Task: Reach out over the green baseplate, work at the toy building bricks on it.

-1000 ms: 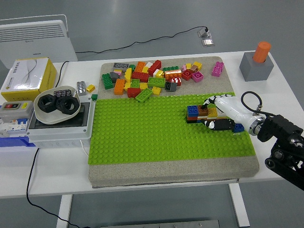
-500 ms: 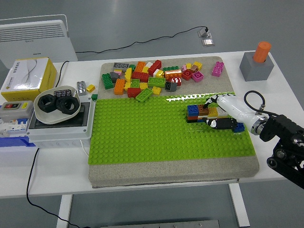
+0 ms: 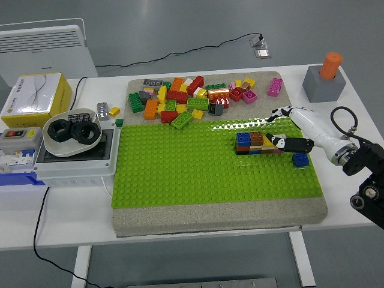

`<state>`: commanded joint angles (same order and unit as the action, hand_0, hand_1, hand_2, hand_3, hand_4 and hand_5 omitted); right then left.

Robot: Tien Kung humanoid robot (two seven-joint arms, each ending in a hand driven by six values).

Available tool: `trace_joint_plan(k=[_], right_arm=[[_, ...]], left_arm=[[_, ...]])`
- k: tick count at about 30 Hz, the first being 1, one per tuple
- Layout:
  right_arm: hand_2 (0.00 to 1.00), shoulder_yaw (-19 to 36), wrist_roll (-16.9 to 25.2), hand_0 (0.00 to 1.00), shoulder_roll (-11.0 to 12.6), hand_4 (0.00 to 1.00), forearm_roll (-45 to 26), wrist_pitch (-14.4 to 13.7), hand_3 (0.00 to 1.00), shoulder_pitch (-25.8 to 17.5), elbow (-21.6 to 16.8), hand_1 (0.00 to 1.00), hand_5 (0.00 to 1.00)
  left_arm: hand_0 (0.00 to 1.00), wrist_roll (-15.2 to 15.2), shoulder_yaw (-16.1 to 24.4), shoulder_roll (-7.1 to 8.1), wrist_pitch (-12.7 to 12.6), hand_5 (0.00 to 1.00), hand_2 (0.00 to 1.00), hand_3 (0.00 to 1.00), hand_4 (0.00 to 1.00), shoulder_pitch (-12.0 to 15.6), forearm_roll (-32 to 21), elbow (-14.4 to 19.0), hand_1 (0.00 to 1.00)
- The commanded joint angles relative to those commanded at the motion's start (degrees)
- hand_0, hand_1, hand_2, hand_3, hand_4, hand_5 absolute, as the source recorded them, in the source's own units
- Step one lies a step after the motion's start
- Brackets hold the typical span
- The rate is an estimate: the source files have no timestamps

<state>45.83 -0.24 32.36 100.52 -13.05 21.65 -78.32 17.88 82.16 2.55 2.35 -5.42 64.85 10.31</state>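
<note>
Here the right hand's fingers are loosely extended, holding nothing. The dark fingertips are lifting away from the right end of the short brick row; contact there cannot be confirmed. The right hand enters from the right edge, white-shelled, over the green baseplate's right margin.

The brick row sits on the baseplate's upper right area, long axis left to right, blue brick at its left end, brown and yellow ones toward the hand. A single blue brick stands apart, just below the fingers.

Loose bricks lie heaped beyond the baseplate's far edge. The baseplate lies flat on a grey pad on the white bench.
</note>
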Motion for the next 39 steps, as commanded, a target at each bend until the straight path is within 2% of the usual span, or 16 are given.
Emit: trace_joint_plan(k=[3,4,7,9,10,13,15,16,18,22,27,28,33,34,39], right_arm=[[0.832,2.79,0.20,0.881,1.25,0.696,-0.20,-0.53,0.664,-3.33,0.12,0.854,0.311],[0.796,3.30,0.79,0.828,1.58,0.674,-1.22,-1.35,0.662,-4.49,0.21,0.815,0.302],[0.796,3.89,3.52,0.828,1.97,0.674,-5.10,-4.43,0.662,-7.74,0.68,0.815,0.302],[0.796,4.17,5.51,0.828,1.62,0.674,-7.77,-6.48,0.662,-9.87,1.11,0.815,0.302],[0.773,4.33,6.51,0.797,1.26,0.656,-9.28,-7.46,0.659,-10.91,1.36,0.783,0.305],[0.773,4.69,8.35,0.797,0.09,0.656,-12.77,-9.10,0.659,-12.56,1.80,0.783,0.305],[0.773,4.97,9.19,0.797,-0.76,0.656,-15.03,-9.81,0.659,-13.09,2.04,0.783,0.305],[0.764,5.09,9.46,0.795,-1.15,0.650,-15.90,-10.03,0.652,-13.16,2.20,0.777,0.367],[0.764,5.21,9.77,0.795,-1.80,0.650,-17.00,-10.28,0.652,-13.07,2.68,0.777,0.367],[0.763,5.42,9.20,0.793,-2.22,0.644,-16.79,-10.01,0.651,-12.90,3.53,0.774,0.371],[0.763,5.85,7.35,0.793,-1.42,0.644,-14.03,-8.59,0.651,-12.98,3.68,0.774,0.371],[0.767,6.00,6.98,0.793,-1.25,0.667,-13.22,-8.31,0.654,-12.88,3.63,0.776,0.270],[0.767,6.38,4.66,0.793,0.56,0.667,-7.64,-6.05,0.654,-11.80,2.40,0.776,0.270],[0.774,6.36,4.15,0.800,1.20,0.668,-6.67,-5.19,0.658,-11.55,1.90,0.785,0.243],[0.774,6.39,3.44,0.800,2.51,0.668,-6.86,-3.48,0.658,-11.19,1.20,0.785,0.243]], left_arm=[[0.615,0.05,0.01,0.02,-0.05,0.998,0.618,0.755,0.998,0.00,0.06,0.00,0.525],[0.615,0.06,0.15,0.01,-0.07,0.998,0.618,0.755,0.998,0.02,0.19,0.00,0.524],[0.615,0.01,0.71,-0.05,-0.13,0.998,0.618,0.755,0.998,0.16,0.58,0.00,0.524],[0.615,0.00,1.16,-0.11,-0.09,0.998,0.618,0.755,0.998,0.25,1.01,0.00,0.524],[0.615,0.00,1.33,-0.15,-0.07,0.998,0.618,0.755,0.998,0.30,1.17,0.00,0.526],[0.615,0.04,1.61,-0.30,-0.06,0.998,0.618,0.755,0.998,0.38,1.39,0.00,0.526],[0.615,0.08,1.66,-0.38,-0.07,0.998,0.618,0.755,0.998,0.42,1.38,0.00,0.526],[0.616,0.12,1.61,-0.41,-0.08,0.998,0.618,0.755,0.998,0.42,1.30,0.00,0.527],[0.616,0.20,1.74,-0.45,-0.07,0.998,0.618,0.755,0.998,0.39,1.52,0.00,0.527],[0.616,0.29,2.15,-0.41,-0.01,0.998,0.617,0.750,0.998,0.26,2.14,0.00,0.524],[0.616,0.32,2.03,-0.39,0.03,0.998,0.617,0.750,0.998,0.21,1.97,0.00,0.524],[0.616,0.35,1.95,-0.40,0.05,0.998,0.617,0.750,0.998,0.20,1.91,0.00,0.524],[0.616,0.53,2.11,-0.43,0.17,0.998,0.617,0.750,0.998,0.10,2.41,0.00,0.524],[0.616,0.55,2.25,-0.42,0.20,0.998,0.617,0.748,0.998,0.07,2.67,0.00,0.524],[0.616,0.45,2.52,-0.36,0.19,0.998,0.617,0.748,0.998,-0.01,3.02,0.00,0.524]])
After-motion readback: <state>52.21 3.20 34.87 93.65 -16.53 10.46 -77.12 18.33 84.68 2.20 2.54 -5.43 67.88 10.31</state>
